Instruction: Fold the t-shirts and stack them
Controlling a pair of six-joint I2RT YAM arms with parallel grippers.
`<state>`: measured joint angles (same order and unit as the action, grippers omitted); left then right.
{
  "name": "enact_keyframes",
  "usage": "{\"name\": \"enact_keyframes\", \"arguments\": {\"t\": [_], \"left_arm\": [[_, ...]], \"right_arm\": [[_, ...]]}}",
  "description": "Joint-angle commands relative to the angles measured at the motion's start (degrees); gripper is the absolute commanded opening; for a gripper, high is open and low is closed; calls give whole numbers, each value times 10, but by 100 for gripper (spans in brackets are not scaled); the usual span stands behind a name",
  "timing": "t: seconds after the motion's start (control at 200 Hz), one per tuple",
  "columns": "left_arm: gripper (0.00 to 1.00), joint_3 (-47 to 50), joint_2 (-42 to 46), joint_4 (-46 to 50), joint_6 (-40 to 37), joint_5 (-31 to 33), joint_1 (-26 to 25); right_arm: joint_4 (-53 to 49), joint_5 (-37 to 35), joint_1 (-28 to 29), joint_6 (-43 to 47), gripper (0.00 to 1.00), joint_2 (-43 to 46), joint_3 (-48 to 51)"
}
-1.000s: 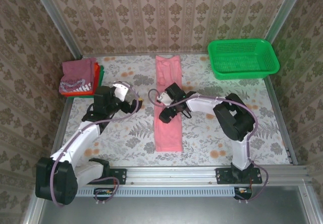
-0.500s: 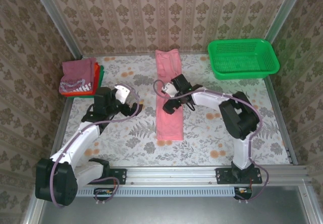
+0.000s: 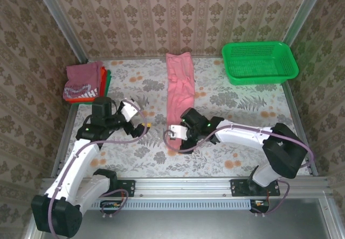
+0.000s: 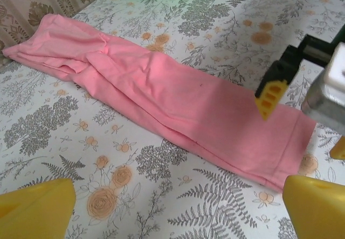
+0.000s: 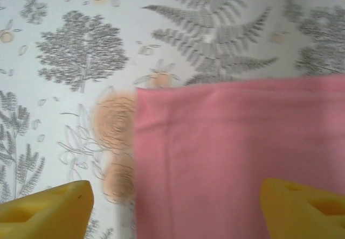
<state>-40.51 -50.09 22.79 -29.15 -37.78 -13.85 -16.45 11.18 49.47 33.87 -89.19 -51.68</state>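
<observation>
The folded stack (image 3: 85, 83), well left of the pink shirt (image 3: 179, 88), looks finished. The pink shirt lies flat as a long narrow strip down the middle of the surface (image 3: 237, 142), so it seems folded lengthwise only, with cross folds and stacking left to do. The right end effector (image 3: 173, 133) hovers over its near hem, jaws apart, gripping nothing. The left end effector (image 3: 139, 119) hangs just left of that hem, wide open and empty. The basket (image 3: 259, 61) sits right of the shirt's far end. Bare surface flanks both long edges, which should give plenty of room.

We're counting one pink t-shirt (image 3: 179, 85), three folded shirts (image 3: 83, 82) in a stack, one green basket (image 3: 260, 78), and two grippers: left gripper (image 3: 139, 121), right gripper (image 3: 172, 136).
</observation>
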Motion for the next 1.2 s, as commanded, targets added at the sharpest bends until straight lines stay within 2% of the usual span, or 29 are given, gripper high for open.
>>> {"name": "enact_keyframes", "arguments": {"t": [0.0,0.07,0.19,0.42,0.735,0.805,0.85,0.915,0.98,1.195], "left_arm": [[100,22,10,22,-28,-38,12],[100,32,10,10,-25,-35,15],[100,34,11,10,-28,-29,19],[100,42,18,6,-29,-27,24],[100,49,22,-5,-29,-24,28],[100,48,18,-7,-28,-25,29],[100,48,19,-8,-28,-25,29],[100,48,18,-9,-28,-24,30],[100,48,17,-10,-26,-25,30],[100,49,16,-5,-65,-50,17]], "right_arm": [[5,-20,7,5,70,-33,2],[14,-27,8,6,66,-45,-3],[-1,-35,8,16,47,-71,-25],[-43,-59,17,45,52,-108,-54],[-105,-86,18,68,51,-155,-68],[-111,-81,18,67,45,-153,-72],[-114,-75,19,67,27,-148,-73],[-118,-71,19,66,12,-140,-71],[-127,-65,19,64,0,-130,-71],[-168,-13,19,43,0,-64,-66]]}}
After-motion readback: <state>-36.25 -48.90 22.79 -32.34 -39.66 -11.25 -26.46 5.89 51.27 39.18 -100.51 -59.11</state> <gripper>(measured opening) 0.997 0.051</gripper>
